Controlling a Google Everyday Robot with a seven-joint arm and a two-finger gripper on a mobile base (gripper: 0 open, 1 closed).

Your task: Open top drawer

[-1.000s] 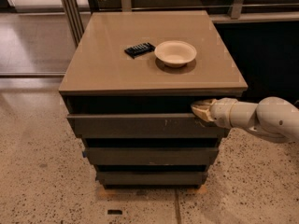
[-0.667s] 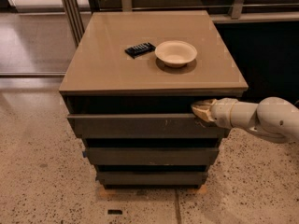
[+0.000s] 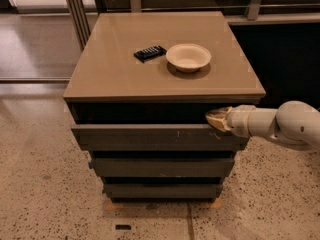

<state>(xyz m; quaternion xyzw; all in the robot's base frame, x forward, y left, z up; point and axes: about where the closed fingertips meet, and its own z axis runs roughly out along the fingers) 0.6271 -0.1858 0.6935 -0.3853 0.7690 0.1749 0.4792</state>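
The top drawer (image 3: pixel 150 136) is the widest dark grey front under the tan cabinet top, with small pale scratch marks right of centre. It stands pulled out a little, with a dark gap above its upper edge. My gripper (image 3: pixel 216 119) comes in from the right on a white arm and sits at the drawer's upper right edge, its pale fingertips hooked at the gap. Two narrower dark grey drawer fronts (image 3: pixel 162 166) sit below it, stepped back.
A pale bowl (image 3: pixel 188 57) and a small black object (image 3: pixel 150 53) lie on the tan cabinet top (image 3: pixel 110 69). Metal posts and a rail stand behind. Speckled floor lies all around, with a small dark scrap (image 3: pixel 123 227) in front.
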